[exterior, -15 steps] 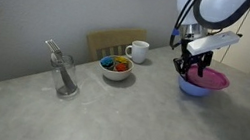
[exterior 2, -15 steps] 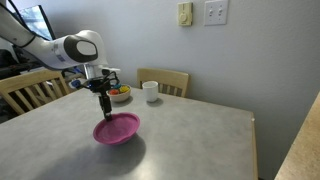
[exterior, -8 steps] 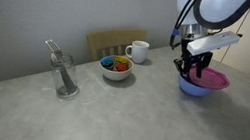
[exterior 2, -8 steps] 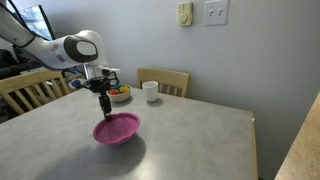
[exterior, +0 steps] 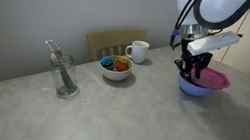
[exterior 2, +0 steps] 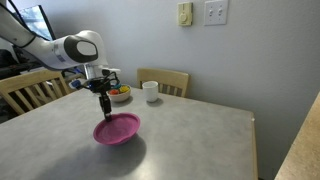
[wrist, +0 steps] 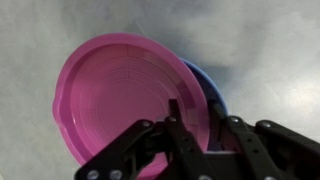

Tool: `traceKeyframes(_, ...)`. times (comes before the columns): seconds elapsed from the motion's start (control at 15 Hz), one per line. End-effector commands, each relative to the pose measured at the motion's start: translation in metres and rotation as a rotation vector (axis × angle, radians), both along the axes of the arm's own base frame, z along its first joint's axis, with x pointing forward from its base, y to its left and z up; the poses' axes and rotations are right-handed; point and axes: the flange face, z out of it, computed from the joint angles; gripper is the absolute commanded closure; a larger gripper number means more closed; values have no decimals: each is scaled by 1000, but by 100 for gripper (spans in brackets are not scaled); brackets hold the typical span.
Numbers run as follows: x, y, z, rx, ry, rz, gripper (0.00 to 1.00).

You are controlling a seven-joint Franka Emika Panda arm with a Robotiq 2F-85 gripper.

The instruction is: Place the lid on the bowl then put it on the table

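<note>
The magenta-pink lid (wrist: 115, 95) lies on top of the periwinkle-blue bowl (wrist: 212, 92), whose rim shows only at the right of the wrist view. Both stand on the grey speckled table (exterior: 106, 123). My gripper (wrist: 190, 108) is closing on the lid's rim, one finger inside and one outside. In both exterior views the gripper (exterior: 190, 70) (exterior 2: 104, 107) reaches down onto the lid (exterior: 210, 80) (exterior 2: 118, 128), and the bowl (exterior: 195, 88) shows below it in the first.
A white bowl with colourful contents (exterior: 116, 68) and a white mug (exterior: 138, 51) stand at the table's back. A glass with a fork (exterior: 65, 74) stands nearer the front. A wooden chair (exterior 2: 165, 80) sits behind the table.
</note>
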Motion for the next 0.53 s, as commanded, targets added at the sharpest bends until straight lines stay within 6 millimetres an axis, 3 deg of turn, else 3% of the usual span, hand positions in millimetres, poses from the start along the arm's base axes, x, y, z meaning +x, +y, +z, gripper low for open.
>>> traceKeyframes(0.0, -4, -6, 2, 4, -16, -4, 91)
traceKeyframes(0.2, -3, -4, 4, 9, -32, 6, 100)
traceKeyframes(0.47, -1, 0, 8, 16, -52, 17, 97)
